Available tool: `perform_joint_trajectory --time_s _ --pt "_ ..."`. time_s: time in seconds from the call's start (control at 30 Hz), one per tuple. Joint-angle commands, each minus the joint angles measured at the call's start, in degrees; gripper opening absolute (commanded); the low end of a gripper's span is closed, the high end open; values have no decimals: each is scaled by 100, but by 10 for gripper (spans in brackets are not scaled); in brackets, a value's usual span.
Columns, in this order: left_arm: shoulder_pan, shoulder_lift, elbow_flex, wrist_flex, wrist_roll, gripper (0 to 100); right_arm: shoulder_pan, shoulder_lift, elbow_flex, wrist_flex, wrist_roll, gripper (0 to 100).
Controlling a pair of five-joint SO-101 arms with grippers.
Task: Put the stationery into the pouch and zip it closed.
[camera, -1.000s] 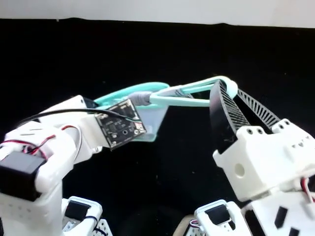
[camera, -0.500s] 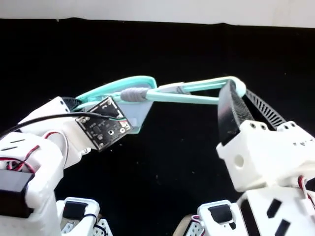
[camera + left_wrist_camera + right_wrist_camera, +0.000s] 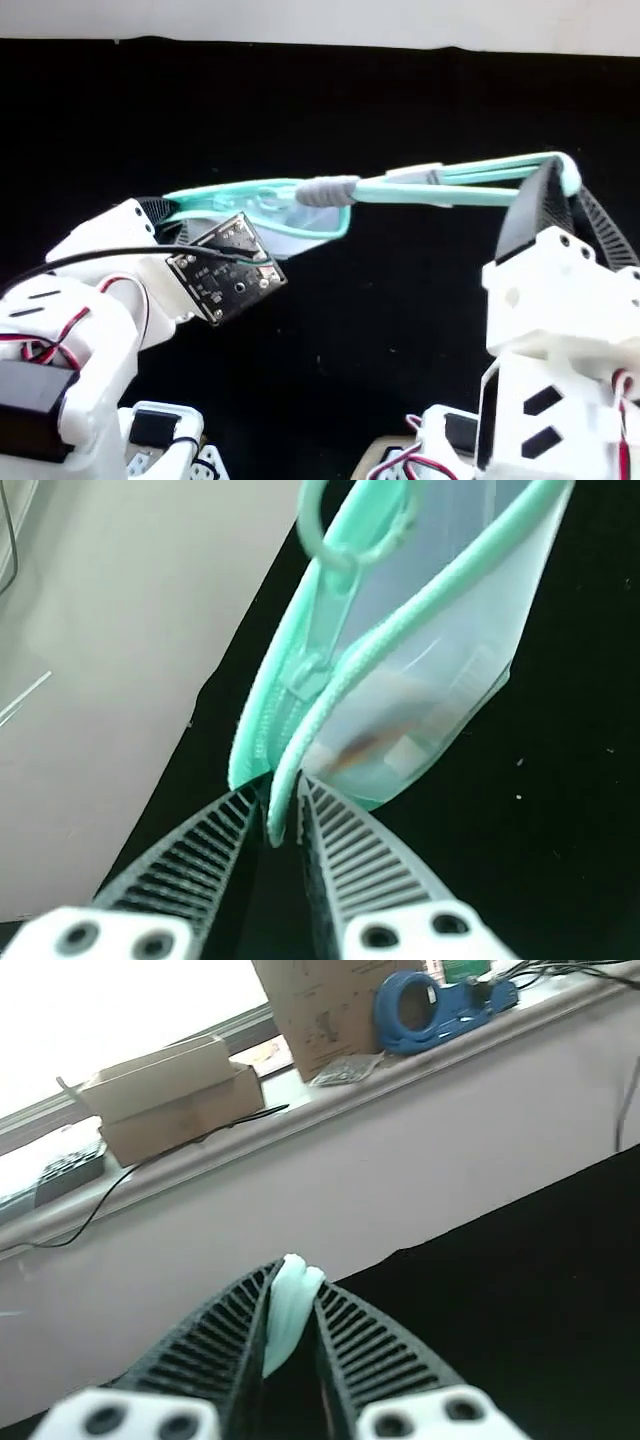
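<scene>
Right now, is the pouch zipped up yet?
Something already sits inside the pouch, seen through its clear wall. In hand: the left gripper pinches its end, the right gripper clamps the teal loop. Left: finishing the zip; I cannot tell how far it is closed.

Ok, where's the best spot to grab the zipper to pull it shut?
The far end of the long green loop on the zipper, coming from the side away from the pouch. It is thin and stretched straight along the zip, so it is easy to pinch. The right gripper holds it there; the left gripper holds the pouch's end.
</scene>
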Motion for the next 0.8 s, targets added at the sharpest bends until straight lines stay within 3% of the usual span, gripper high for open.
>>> perform_joint_trajectory --time_s 0.0,0.13,0.27,0.77 --pt "-514 57 4 44 79 6 1051 4 -110 75 70 5" --pt "-541 57 215 44 79 6 1516 13 -110 127 193 5" --pt "-541 57 338 44 158 6 1938 -13 -110 127 932 5" --pt "-541 57 365 44 158 6 1930 -57 488 127 1108 5"
